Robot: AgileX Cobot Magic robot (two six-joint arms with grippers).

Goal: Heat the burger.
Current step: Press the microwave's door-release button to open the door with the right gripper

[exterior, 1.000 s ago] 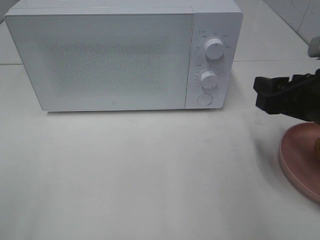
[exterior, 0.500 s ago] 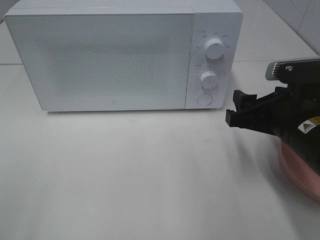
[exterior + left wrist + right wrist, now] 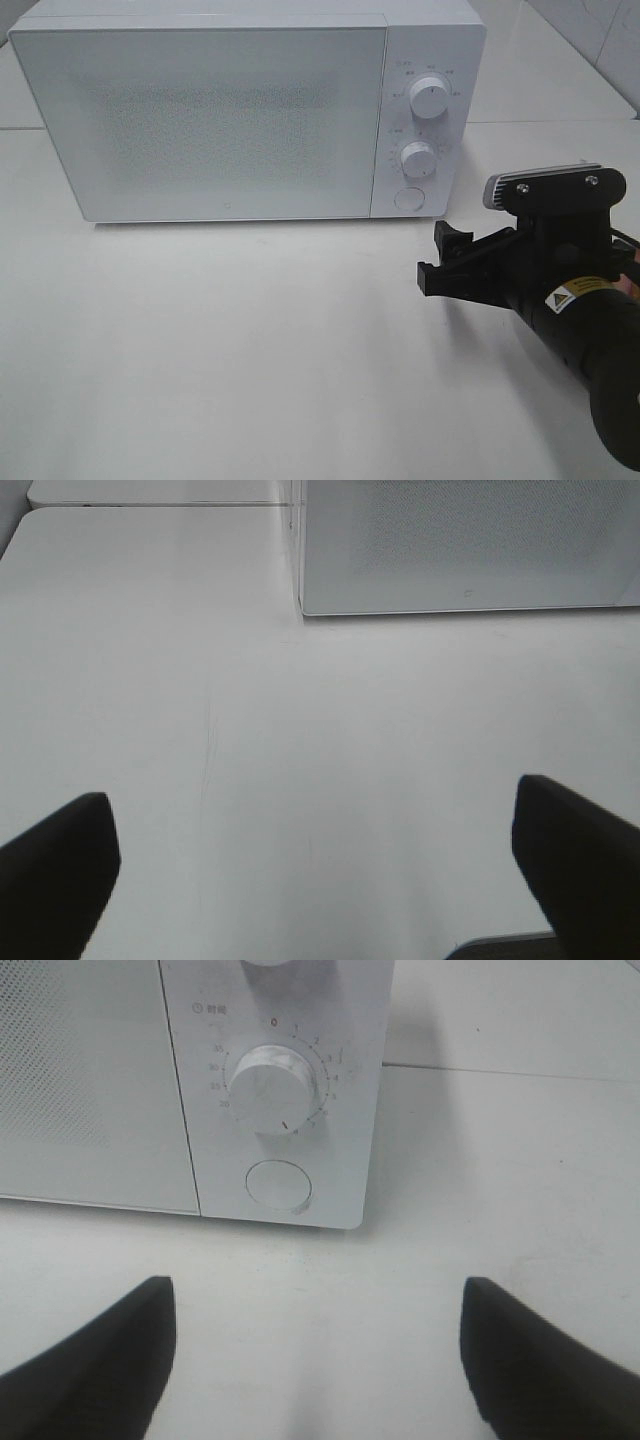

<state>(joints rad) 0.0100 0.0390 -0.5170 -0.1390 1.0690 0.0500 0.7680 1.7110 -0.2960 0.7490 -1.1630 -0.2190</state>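
Note:
The burger is out of view now. A white microwave stands at the back of the table with its door shut. My right gripper hovers open and empty just in front of the microwave's right lower corner. In the right wrist view its two dark fingers frame bare table below the round door button and the lower knob. My left gripper is open with nothing between its fingers, over bare table off the microwave's left front corner.
The microwave's control panel carries an upper knob, a lower knob and a round button. White tabletop spreads in front of the microwave. My right arm's black body fills the lower right of the exterior view.
My right arm has swung in from the right edge toward the microwave's control panel, covering the pink plate seen earlier. Its jaws have spread slightly wider. The left gripper has stayed put.

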